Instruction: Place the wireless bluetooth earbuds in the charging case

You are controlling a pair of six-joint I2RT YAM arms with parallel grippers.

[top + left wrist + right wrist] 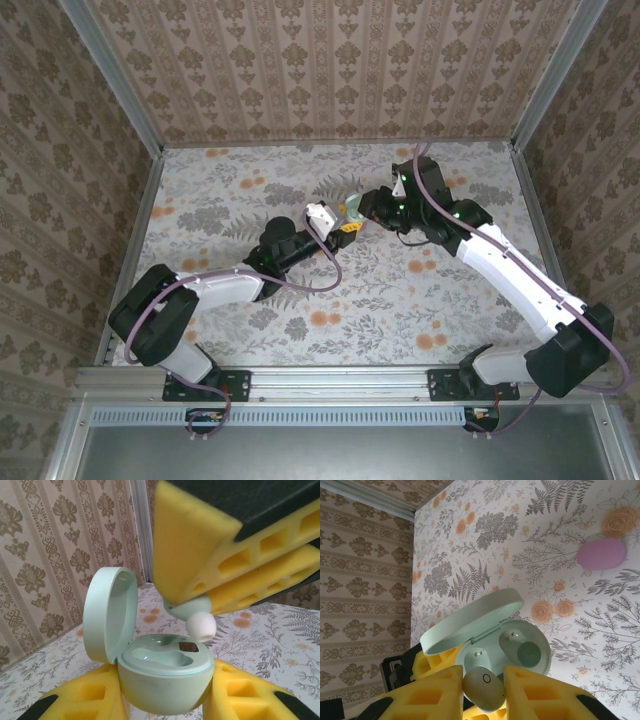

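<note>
Mint-green charging case (165,680), lid (107,612) open, sat clamped in left gripper (167,697). Right gripper (485,694) pinched an earbud (484,685) just over an empty well (479,656). Seemingly neither bud was seated yet, so none done, 2 inserts left.

Robot lab booth; aluminium frame (330,378), wallpapered walls (330,60), floral tabletop (400,300).

Mint green is recorded on charging case (165,680) and earbud (484,690); yellow on fingers (200,540); grey-fern, orange-blossom print on table (400,300); beige damask on walls (330,70).
</note>
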